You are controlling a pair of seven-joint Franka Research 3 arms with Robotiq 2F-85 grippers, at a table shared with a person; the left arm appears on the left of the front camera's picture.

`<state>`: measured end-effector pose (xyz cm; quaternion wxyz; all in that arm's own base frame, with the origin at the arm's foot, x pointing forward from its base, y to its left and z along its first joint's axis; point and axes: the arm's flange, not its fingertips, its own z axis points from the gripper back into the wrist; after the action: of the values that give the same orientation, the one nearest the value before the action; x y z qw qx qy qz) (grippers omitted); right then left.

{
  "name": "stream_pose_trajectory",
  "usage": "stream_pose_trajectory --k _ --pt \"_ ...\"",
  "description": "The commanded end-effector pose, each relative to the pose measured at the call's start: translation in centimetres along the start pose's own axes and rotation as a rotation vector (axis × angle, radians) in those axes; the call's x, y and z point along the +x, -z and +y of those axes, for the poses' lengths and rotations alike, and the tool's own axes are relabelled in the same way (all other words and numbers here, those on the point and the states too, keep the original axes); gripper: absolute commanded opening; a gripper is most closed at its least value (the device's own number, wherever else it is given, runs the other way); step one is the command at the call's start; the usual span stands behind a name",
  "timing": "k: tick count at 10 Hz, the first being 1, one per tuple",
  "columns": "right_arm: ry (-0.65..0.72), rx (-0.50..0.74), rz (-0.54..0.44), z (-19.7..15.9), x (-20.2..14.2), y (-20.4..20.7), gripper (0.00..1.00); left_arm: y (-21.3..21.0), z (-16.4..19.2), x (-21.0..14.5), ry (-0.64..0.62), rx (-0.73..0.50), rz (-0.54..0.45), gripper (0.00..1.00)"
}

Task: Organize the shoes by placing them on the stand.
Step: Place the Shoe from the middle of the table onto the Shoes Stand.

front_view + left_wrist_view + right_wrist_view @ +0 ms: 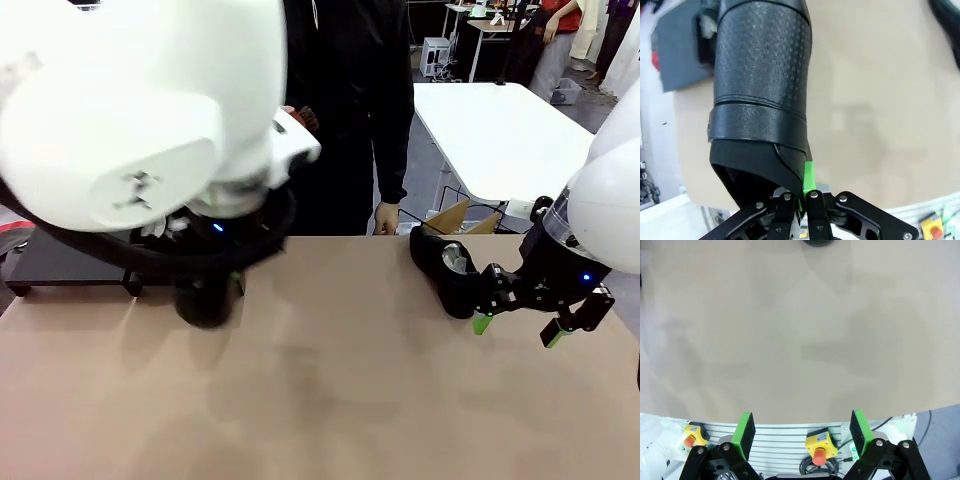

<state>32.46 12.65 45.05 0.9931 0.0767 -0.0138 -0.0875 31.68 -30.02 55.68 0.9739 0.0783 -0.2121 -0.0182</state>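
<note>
The shoe (pixel 760 90) dangled from the left gripper (pixel 804 187) just in front of the stand (pixel 60 262), jaws pinching only a thin bit of its heel rim. Sketchy grip imo, a quick swing toward the stand could twist it loose. The second shoe (pixel 445 268) lay well apart from the stand, beside the right gripper (pixel 517 330), whose jaws were spread wide on nothing

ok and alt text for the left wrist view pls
The left gripper is shut on the collar edge of a black shoe, which stretches up the picture against the tan table. A corner of the dark stand sits at the upper left.
</note>
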Motion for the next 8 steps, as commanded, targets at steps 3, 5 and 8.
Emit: stream_pose_trajectory --k 3,5,8 --pt "-0.008 0.003 0.000 0.2 -0.1 -0.1 1.00 0.5 -2.6 -1.5 0.036 -0.045 0.049 0.00" --pt "-0.008 0.003 0.000 0.2 -0.1 -0.1 1.00 -0.5 3.2 0.8 -0.029 0.063 -0.098 0.00" --pt "-0.008 0.003 0.000 0.2 -0.1 -0.1 1.00 0.4 10.8 4.6 -0.149 0.232 -0.159 0.00"
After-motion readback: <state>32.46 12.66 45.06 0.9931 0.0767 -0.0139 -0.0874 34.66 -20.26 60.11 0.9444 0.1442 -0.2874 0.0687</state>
